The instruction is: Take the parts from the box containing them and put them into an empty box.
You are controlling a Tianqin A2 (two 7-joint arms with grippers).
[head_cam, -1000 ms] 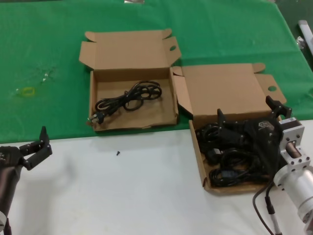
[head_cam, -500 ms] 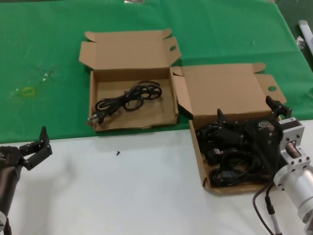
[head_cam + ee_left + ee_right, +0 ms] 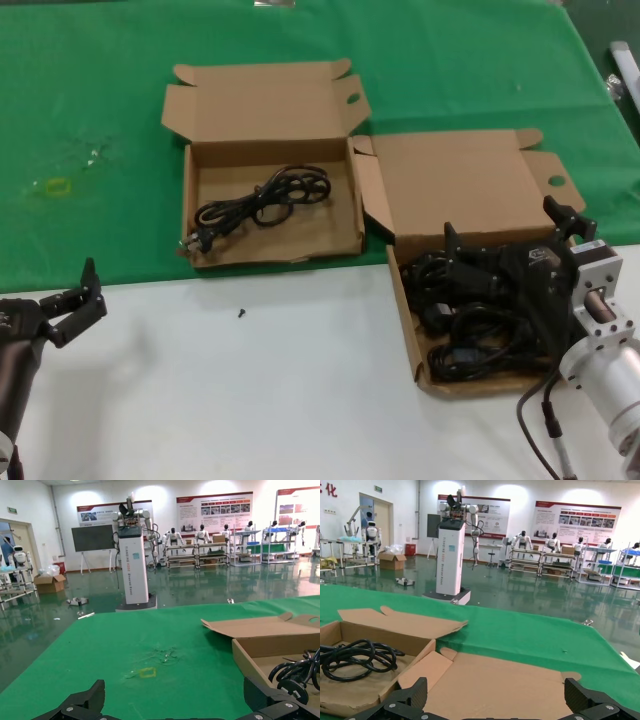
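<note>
Cords [image 3: 470, 325] fill the right box [image 3: 404, 310] at the table's [image 3: 250, 390] front right, with the right gripper [image 3: 510, 245] wide open and empty over them. One cord [image 3: 262, 200] lies in the left box [image 3: 345, 225]. The left gripper [image 3: 78, 300] waits open and empty near the front-left edge.

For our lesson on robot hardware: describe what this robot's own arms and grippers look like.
Both grippers are black, with angular fingers. The left gripper sits on a dark, rounded forearm. The right gripper is mounted on a silver metal cylinder with a bolted flange, and a thin black cable loops beneath it.
</note>
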